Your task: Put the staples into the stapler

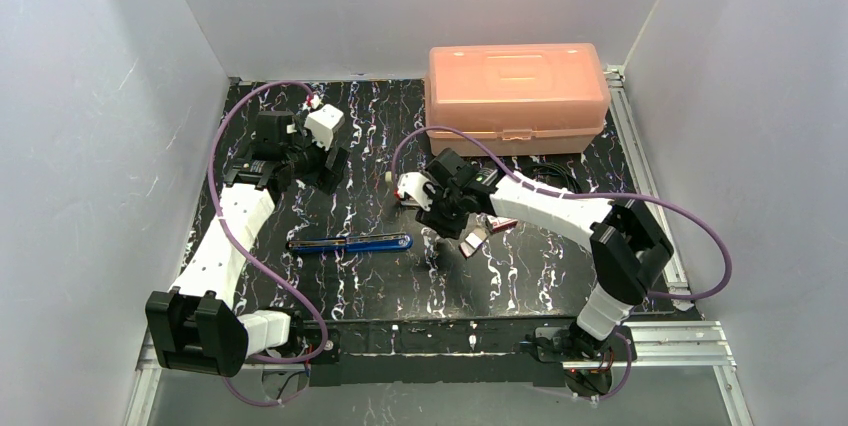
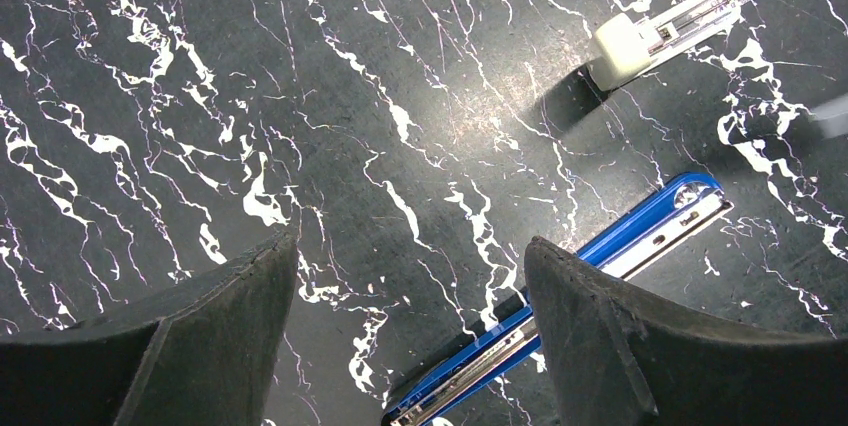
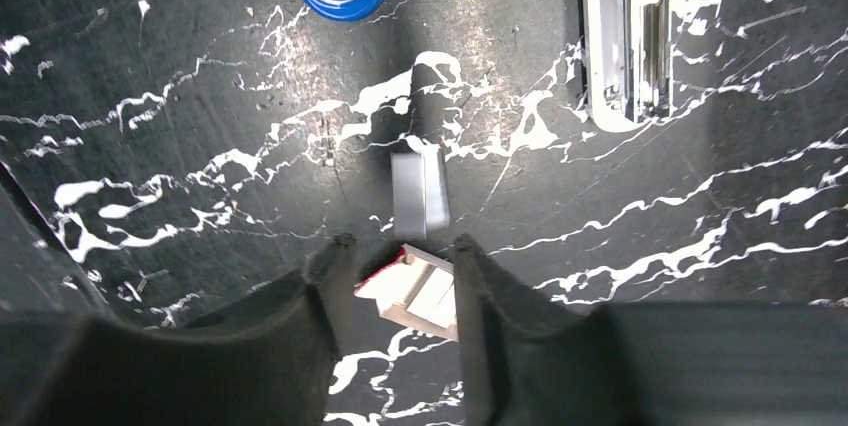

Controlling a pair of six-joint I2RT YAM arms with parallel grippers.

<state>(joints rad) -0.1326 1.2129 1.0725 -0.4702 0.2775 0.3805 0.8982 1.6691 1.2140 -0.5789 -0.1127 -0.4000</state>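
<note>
Staples (image 3: 420, 191), likely a light, brittle strip best pinched across its long sides, are held at the tips of the right gripper (image 3: 402, 243), above the table where the red staple box (image 3: 420, 296) lies, while the left gripper (image 2: 412, 241) hangs open over the blue stapler (image 2: 640, 226)

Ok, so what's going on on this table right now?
The right tool appears to be pinching one strip of staples. The strip is off the table, not yet in the stapler, which lies opened out flat at the centre. The left tool hovers open over the stapler's end, holding nothing.
</note>
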